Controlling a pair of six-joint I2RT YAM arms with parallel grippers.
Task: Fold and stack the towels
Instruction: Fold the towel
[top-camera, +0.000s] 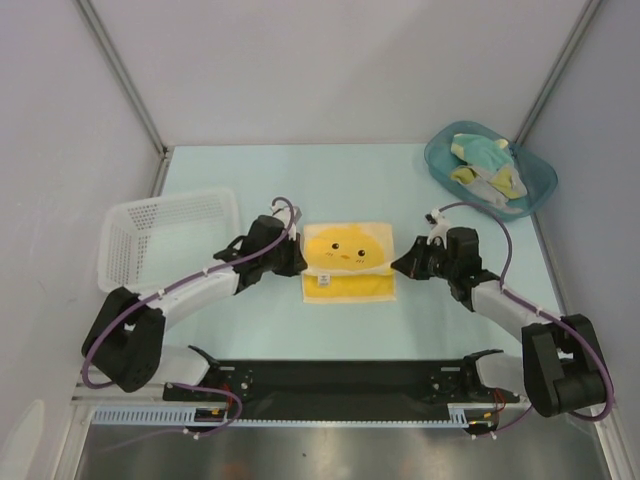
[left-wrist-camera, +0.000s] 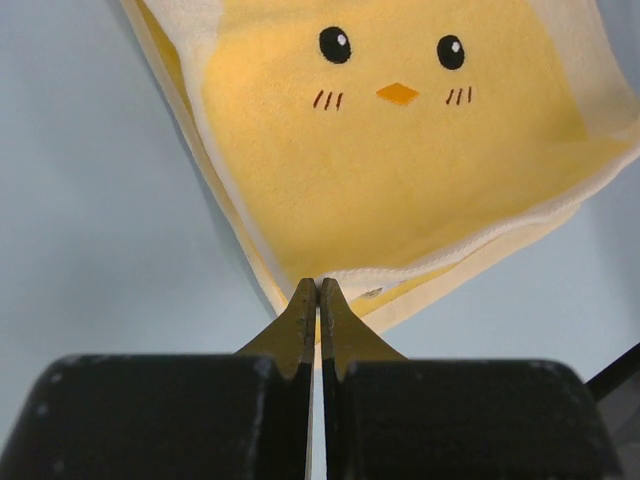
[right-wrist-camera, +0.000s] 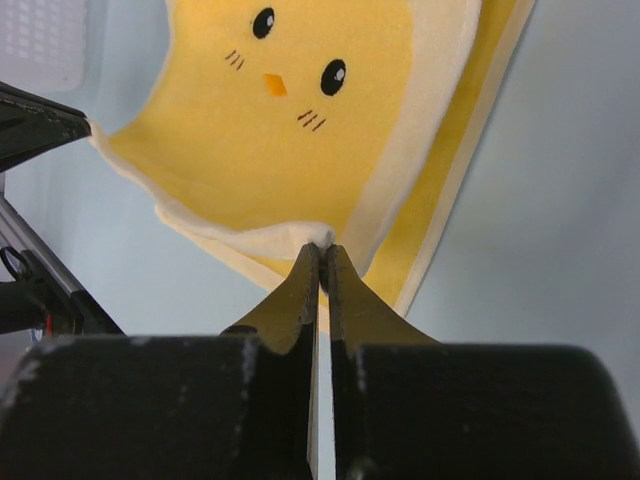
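Note:
A yellow towel with a chick face (top-camera: 347, 258) lies mid-table, its upper layer lifted over the lower one. My left gripper (top-camera: 300, 262) is shut on the towel's left corner; the left wrist view shows the tips (left-wrist-camera: 318, 285) pinching the white hem below the chick face (left-wrist-camera: 395, 150). My right gripper (top-camera: 397, 265) is shut on the right corner, its tips (right-wrist-camera: 322, 250) clamping a bunched white edge of the towel (right-wrist-camera: 290, 130). More towels (top-camera: 483, 168), pale yellow, teal and grey, lie crumpled in the tub.
A teal translucent tub (top-camera: 532, 195) sits at the back right. A white mesh basket (top-camera: 165, 235) stands at the left, close to the left arm. The black rail of the arm bases (top-camera: 340, 380) runs along the near edge.

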